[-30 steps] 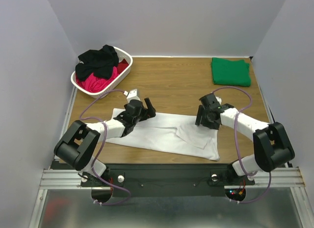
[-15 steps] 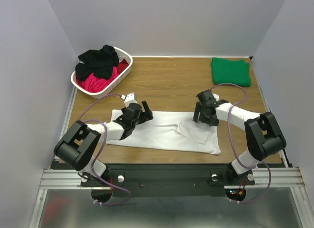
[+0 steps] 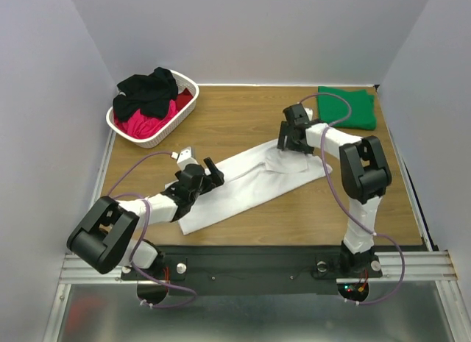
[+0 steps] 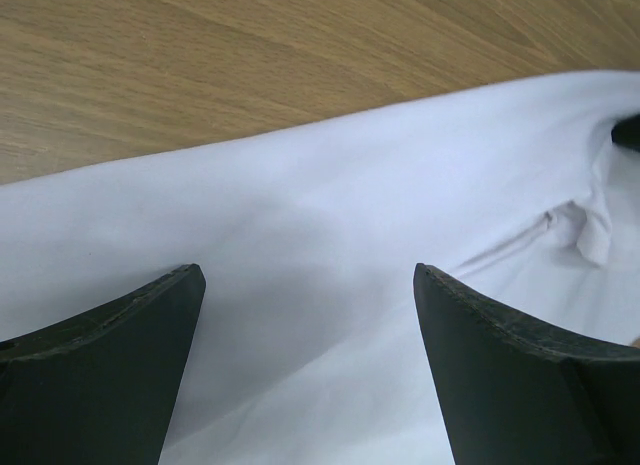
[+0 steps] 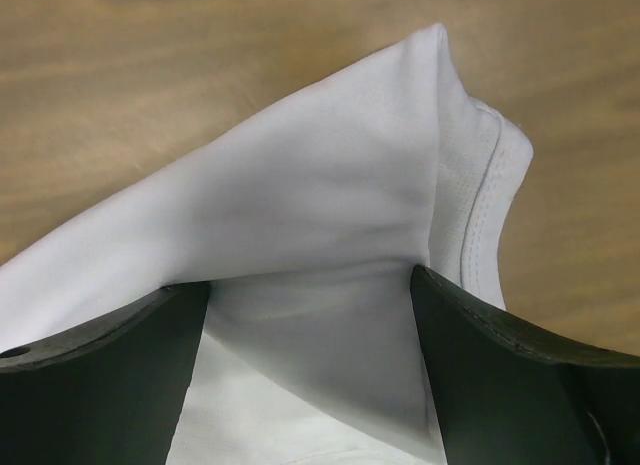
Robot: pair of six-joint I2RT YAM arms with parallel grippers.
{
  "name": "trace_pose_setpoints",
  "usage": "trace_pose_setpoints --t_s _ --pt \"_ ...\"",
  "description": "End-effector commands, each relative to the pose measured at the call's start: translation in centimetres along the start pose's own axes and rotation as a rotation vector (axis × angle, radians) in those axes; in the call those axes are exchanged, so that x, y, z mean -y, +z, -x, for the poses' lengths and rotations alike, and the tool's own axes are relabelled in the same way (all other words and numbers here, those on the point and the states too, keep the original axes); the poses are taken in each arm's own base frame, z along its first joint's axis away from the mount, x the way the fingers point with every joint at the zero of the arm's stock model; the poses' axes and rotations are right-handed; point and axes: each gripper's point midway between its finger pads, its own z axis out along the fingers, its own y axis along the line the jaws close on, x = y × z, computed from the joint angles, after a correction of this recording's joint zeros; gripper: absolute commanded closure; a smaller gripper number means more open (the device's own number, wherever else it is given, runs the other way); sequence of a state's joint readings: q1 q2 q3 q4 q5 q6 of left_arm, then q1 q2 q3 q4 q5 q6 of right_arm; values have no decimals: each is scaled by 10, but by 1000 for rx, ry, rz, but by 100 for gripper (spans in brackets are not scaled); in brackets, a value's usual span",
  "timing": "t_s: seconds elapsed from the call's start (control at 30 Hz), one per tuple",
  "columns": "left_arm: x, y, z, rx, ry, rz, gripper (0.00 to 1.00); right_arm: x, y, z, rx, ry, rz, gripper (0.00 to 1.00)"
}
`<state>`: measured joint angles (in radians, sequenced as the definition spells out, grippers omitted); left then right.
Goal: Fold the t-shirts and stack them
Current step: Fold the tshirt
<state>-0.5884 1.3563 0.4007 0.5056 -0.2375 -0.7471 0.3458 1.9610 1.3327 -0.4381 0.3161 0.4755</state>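
"When you look down at the brown table, what is the biggest thing on it?"

"The big white t-shirt. It lies in a long slanted strip across the middle. I think it is only partly folded, not a neat square yet."

"And the others?"

"A black t-shirt and a pink t-shirt are heaped in the basket at the far left (those look unfolded). One green t-shirt lies folded in the far right corner, so that one looks done."

"What about the grippers?"

"The left gripper hangs over the near part of the white shirt, jaws wide, holding nothing. The right gripper is at the far end, jaws wide too. A hump of cloth sits between them and does not look pinched."
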Motion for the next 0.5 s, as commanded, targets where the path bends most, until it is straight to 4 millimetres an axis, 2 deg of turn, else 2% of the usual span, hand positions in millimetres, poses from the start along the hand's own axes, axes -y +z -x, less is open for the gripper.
trace_pose_setpoints --t_s 0.0,0.07,0.2,0.23,0.3,0.33,0.4,0.47 --pt "2 -9 -8 -19 -30 -20 2 3 42 -2 -56 -137 -65 11" --pt "5 -10 -16 -45 -32 -35 2 -19 49 20 -31 -159 3 10" --pt "11 -16 -29 -85 -46 -70 2 -50 48 56 29 -187 100 8" --pt "12 -20 -30 -86 -49 -81 2 -61 44 74 65 -184 128 8" --pt "17 -26 -32 -86 -53 -103 2 -73 35 93 102 -189 175 7" --pt "22 -30 -27 -70 -65 -124 2 -79 23 110 142 -183 196 7" --pt "23 -35 -22 -54 -66 -128 2 -80 7 125 184 -177 209 6" --pt "24 -41 -7 -5 -52 -118 2 -77 -19 143 238 -163 213 6"
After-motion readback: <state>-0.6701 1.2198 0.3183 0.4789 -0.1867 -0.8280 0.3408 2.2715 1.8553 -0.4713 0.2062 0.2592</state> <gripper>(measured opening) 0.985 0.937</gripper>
